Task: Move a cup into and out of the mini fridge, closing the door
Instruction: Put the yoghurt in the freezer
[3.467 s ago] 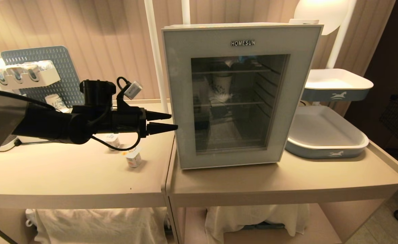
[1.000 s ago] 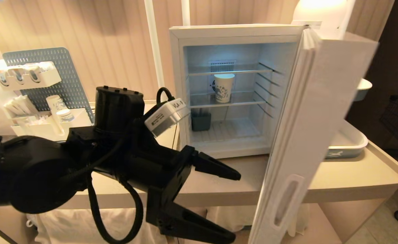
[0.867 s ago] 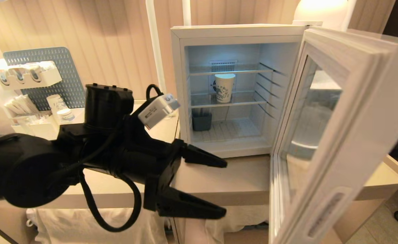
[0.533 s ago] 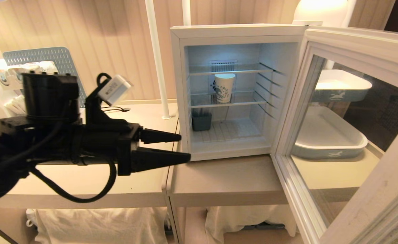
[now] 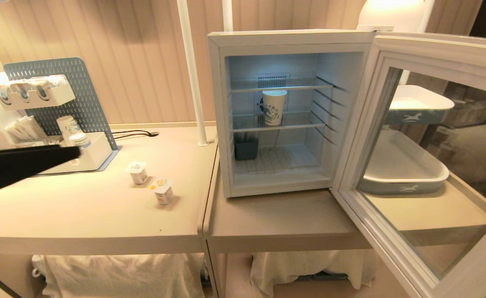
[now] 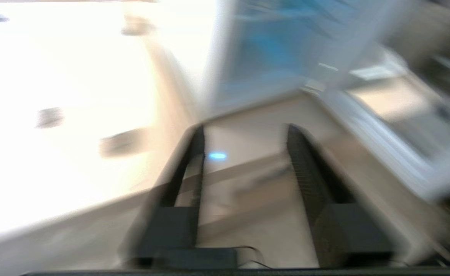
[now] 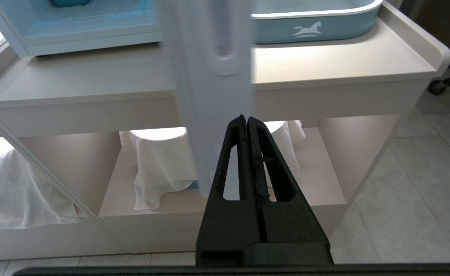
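So the white boxy mini fridge (image 5: 220,103) is sitting on the beige counter (image 5: 280,219) with its glass-windowed white-framed door (image 5: 433,165) hanging wide open, and the white paper cup with blue print (image 5: 274,106) is standing upright on the middle wire shelf inside. Your left gripper (image 6: 244,130) is hanging out at the left edge over the counter, fingers partly apart and gripping nothing. The right gripper (image 7: 247,119) is parked low with fingers pressed together, empty. I'd say you're at the take-the-cup-out step: you're needing to reach the left one in around that cup, then shut the door.
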Controlling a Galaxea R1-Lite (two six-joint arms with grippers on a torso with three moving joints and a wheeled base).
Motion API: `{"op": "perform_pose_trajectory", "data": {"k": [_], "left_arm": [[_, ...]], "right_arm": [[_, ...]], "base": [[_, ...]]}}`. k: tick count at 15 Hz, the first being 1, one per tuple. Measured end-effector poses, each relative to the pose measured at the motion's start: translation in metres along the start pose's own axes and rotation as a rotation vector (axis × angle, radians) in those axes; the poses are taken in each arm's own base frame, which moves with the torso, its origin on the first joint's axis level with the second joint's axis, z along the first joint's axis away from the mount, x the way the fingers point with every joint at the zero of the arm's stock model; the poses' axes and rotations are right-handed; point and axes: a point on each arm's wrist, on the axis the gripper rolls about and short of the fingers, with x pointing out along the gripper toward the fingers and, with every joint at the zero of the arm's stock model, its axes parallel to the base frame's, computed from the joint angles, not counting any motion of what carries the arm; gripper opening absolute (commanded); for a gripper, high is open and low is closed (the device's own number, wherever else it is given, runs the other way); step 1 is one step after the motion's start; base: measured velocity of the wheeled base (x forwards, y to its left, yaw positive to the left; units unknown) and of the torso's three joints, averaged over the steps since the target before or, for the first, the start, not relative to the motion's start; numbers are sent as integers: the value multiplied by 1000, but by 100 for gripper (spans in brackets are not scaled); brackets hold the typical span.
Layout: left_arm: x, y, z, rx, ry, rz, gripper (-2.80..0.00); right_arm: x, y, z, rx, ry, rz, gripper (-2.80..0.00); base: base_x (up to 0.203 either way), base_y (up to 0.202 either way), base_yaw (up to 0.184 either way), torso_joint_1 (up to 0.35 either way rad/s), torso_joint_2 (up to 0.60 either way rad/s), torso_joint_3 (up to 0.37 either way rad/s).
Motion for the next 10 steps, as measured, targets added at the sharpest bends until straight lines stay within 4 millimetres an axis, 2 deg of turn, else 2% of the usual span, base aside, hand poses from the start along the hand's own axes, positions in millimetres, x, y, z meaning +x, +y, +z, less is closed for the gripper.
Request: {"op": "perform_pose_trajectory", "data": {"k": [3,5,8,10], "left_arm": [[-90,-12,-9,-25,-72,249,-280],[-142,-26,-28,-49,-106,387,-280],[-197,-62,-69,-62,-150,434,-280],[-216,-80,-91,-61,-99,361,-280]], "right_arm": [[0,0,0,0,0,0,-280],[0,0,0,0,0,1,-280],[0,0,0,0,0,1,-280],[0,0,0,0,1,1,-280]], "base": [[0,0,0,0,0,0],[0,0,0,0,0,0],[0,0,0,0,0,0],[0,0,0,0,0,0]]}}
